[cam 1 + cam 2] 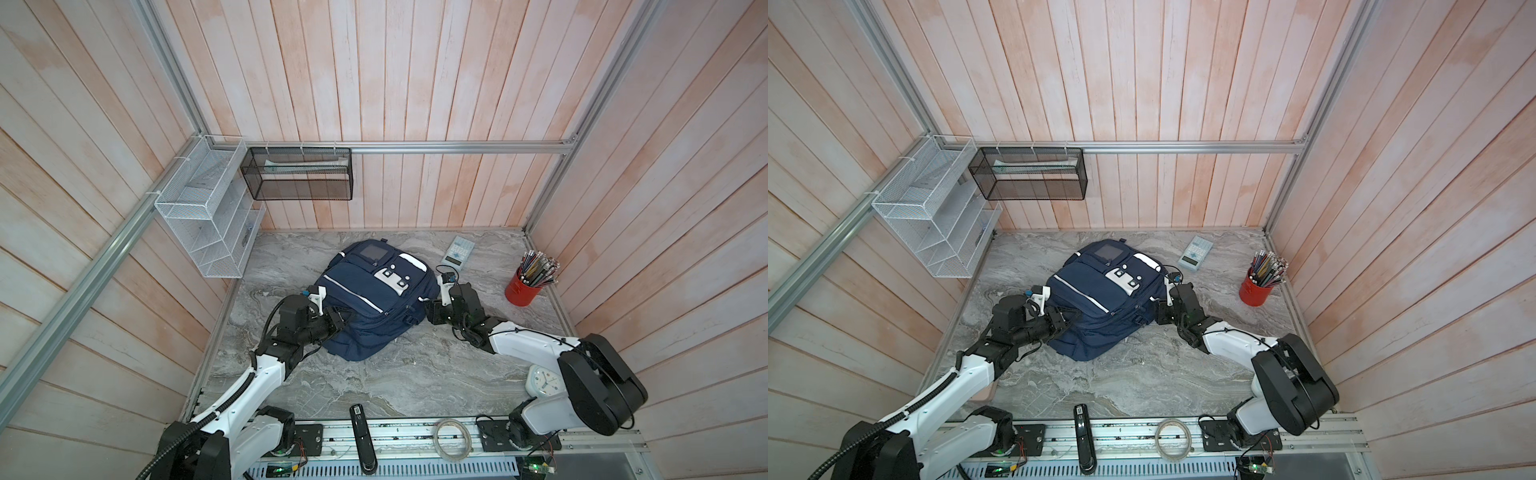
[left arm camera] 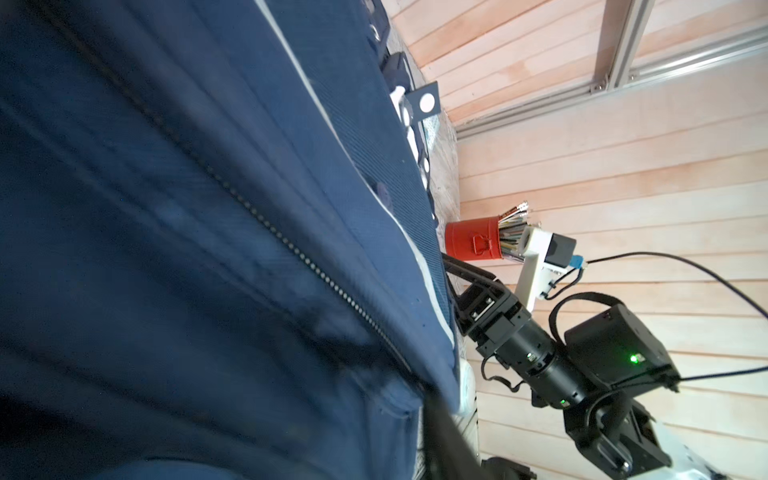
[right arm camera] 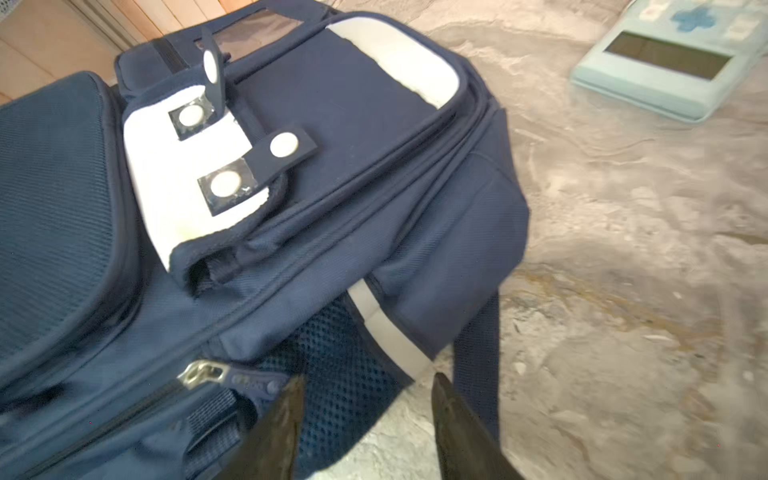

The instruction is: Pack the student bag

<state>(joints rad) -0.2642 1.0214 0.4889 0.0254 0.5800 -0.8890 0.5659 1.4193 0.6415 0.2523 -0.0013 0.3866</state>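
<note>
Calculator (image 1: 457, 254) behind student bag (image 1: 365, 299) (cup (image 1: 523, 291) rightmost)

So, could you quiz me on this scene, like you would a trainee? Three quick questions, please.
1. What colour is the pot that holds the pencils? A) red B) green C) yellow
2. True or false: the calculator lies on top of the student bag.
3. Fill the gap: in the right wrist view, the right claw stands ___ (open or shut).

Key
1. A.
2. False: the calculator lies on the table, beside the student bag.
3. Open: its two fingers stand apart.
</note>
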